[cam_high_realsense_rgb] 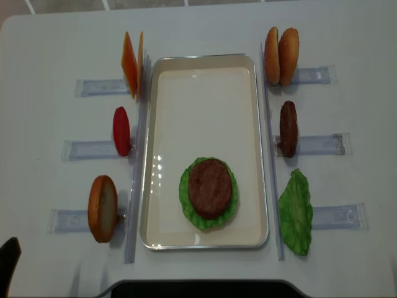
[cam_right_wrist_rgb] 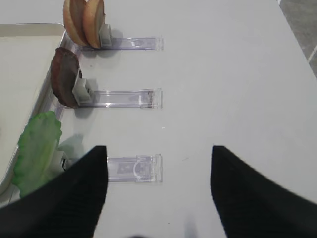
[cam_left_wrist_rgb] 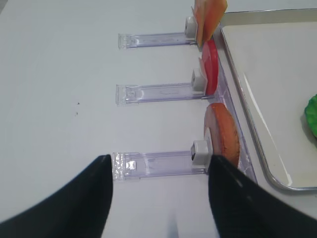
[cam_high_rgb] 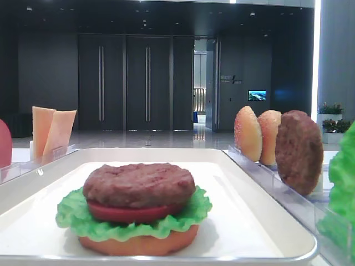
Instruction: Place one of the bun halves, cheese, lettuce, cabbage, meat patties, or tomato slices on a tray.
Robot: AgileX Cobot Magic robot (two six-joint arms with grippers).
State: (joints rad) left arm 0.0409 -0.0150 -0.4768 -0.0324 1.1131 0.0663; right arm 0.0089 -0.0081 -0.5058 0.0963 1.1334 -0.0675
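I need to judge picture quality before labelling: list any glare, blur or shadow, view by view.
Low front view: the tray rim shines, the hall behind is dark, and the lettuce at the right edge is blurred. Overhead view: lamp glare spots on the tray floor. Both wrist views: the dark pincer fingers are soft and out of focus, and the holders cast faint shadows.
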